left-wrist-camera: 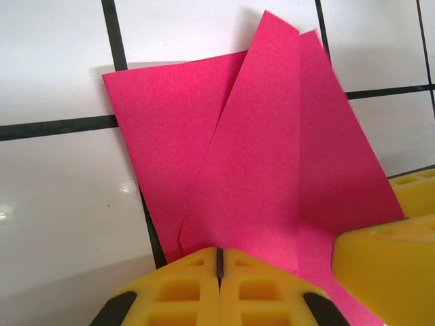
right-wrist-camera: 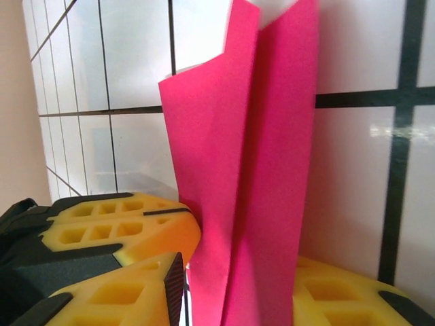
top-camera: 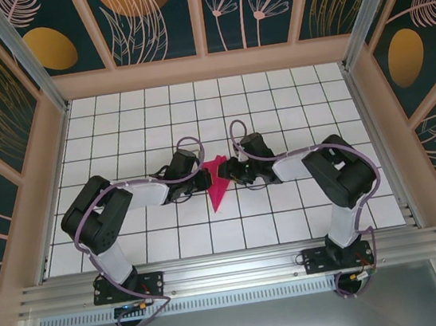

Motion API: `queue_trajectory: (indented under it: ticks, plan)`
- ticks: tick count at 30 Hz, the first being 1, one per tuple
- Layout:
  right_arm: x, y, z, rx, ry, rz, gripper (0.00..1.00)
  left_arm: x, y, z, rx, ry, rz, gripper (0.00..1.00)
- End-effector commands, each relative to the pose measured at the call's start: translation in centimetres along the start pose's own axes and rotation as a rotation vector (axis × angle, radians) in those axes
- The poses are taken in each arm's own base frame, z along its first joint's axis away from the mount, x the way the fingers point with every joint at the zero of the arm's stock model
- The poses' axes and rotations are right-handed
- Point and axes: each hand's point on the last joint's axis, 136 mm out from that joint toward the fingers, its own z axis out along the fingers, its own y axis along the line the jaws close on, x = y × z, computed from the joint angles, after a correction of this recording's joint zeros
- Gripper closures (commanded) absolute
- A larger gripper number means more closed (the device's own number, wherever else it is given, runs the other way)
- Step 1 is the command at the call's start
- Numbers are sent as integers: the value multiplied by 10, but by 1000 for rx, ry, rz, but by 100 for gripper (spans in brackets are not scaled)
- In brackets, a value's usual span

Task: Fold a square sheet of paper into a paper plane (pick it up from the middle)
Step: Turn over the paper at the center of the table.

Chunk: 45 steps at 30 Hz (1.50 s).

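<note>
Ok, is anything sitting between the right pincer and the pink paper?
Nothing visible stands between them. The folded pink paper already rises between the fingers of the right pincer, and the left pincer is shut on its edge from the other side.

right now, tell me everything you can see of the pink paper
The pink paper is thin, plain, matte magenta, already folded into a long wedge that narrows to a point toward the arm bases. Overlapping flaps and slanted creases show, and its layers gape at the wide end. It is mid-table over the white tiles, between the two arms. The shut left gripper meets one edge. The paper also runs between the fingers of the right gripper, though whether they clamp it is unclear.
</note>
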Motion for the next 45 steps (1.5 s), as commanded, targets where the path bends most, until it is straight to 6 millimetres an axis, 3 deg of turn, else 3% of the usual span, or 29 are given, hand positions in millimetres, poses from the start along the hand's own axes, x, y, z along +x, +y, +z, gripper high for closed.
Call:
queue_trajectory:
  ticks: [1,18,21,25,29,32,40,42,45]
  plan:
    - [-2,10,8,-46,5,-18,63,10,-1,-3,30,29,-21,100]
    - [-5,14,15,-52,19,-37,89,8,-11,-8,87,12,-37,100]
    - [-6,17,11,-42,14,-50,95,-3,-22,-23,121,-40,-36,100]
    - [-13,24,-4,7,-20,-92,96,-21,-34,-47,152,-134,-37,93]
    - [-24,17,-31,189,-68,-165,96,-46,-37,-88,135,-298,-43,87]
    - [-32,8,-60,398,-107,-238,94,-60,-26,-118,70,-422,-68,82]
    - [-46,-18,-136,1084,-182,-389,95,-69,11,-169,-90,-631,-155,76]
    - [-42,-21,-139,1189,-167,-427,97,-69,19,-180,-111,-673,-181,76]
    - [-33,-23,-127,1266,-136,-477,97,-67,31,-196,-133,-744,-221,73]
